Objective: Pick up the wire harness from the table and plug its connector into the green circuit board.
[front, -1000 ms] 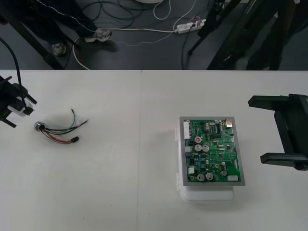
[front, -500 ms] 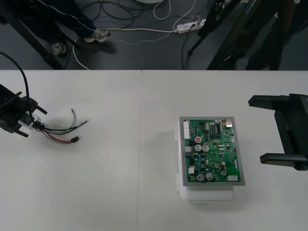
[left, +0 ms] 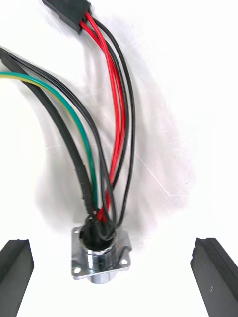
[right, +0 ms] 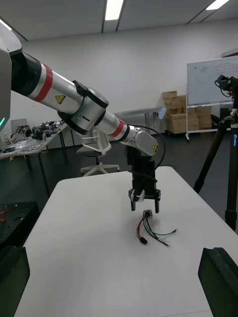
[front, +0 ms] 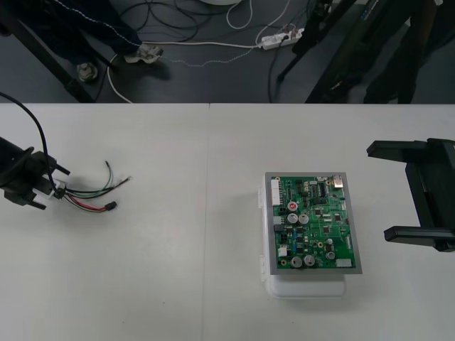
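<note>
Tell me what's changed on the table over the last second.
The left gripper has moved in on the wire harness and now straddles its metal socket, fingers open, nothing gripped yet. The harness itself, the green circuit board and the right gripper, open at its side, stayed put.

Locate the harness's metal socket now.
Front view: at the robot's left on the table, far from the board; the metal socket lies between the fingers of the open left gripper, wires trailing away from it.
</note>
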You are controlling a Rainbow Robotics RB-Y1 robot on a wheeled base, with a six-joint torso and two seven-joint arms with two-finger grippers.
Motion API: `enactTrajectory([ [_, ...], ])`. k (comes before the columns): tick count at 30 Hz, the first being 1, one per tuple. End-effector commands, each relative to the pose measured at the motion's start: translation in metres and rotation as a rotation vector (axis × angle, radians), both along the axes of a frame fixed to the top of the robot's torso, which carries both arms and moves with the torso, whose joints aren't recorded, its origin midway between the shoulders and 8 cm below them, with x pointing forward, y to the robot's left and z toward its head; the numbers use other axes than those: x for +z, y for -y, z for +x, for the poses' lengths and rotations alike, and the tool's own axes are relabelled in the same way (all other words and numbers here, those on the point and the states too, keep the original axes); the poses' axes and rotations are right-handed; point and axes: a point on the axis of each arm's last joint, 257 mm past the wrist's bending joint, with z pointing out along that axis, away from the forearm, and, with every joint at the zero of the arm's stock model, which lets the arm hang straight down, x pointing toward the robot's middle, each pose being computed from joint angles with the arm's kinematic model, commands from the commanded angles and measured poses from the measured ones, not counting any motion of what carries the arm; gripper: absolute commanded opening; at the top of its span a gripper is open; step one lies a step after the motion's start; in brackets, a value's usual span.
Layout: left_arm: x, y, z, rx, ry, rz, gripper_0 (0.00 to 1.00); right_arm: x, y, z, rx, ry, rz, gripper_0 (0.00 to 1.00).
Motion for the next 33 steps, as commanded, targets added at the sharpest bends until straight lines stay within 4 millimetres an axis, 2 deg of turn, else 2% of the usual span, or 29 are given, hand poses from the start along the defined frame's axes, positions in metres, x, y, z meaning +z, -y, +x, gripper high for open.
enactTrajectory([
  [1,-0.008,-0.007,0.008,0.035,0.044,0.016,0.94,0.007,-0.002,-0.005,0.007,0.065,0.012,1.00],
  [7,-0.010,-0.011,0.010,0.051,0.056,0.023,0.94,0.003,-0.007,-0.006,0.017,0.055,0.010,1.00],
  [17,-0.023,-0.004,0.013,0.065,0.071,0.019,0.94,0.003,-0.017,0.000,0.010,0.064,0.011,1.00],
  [21,-0.025,-0.001,0.012,0.069,0.067,0.014,0.94,-0.003,-0.027,-0.005,0.040,0.053,0.003,1.00],
  [33,-0.024,-0.010,0.014,0.096,0.077,0.026,0.94,0.002,-0.052,0.006,-0.012,0.066,-0.007,1.00],
])
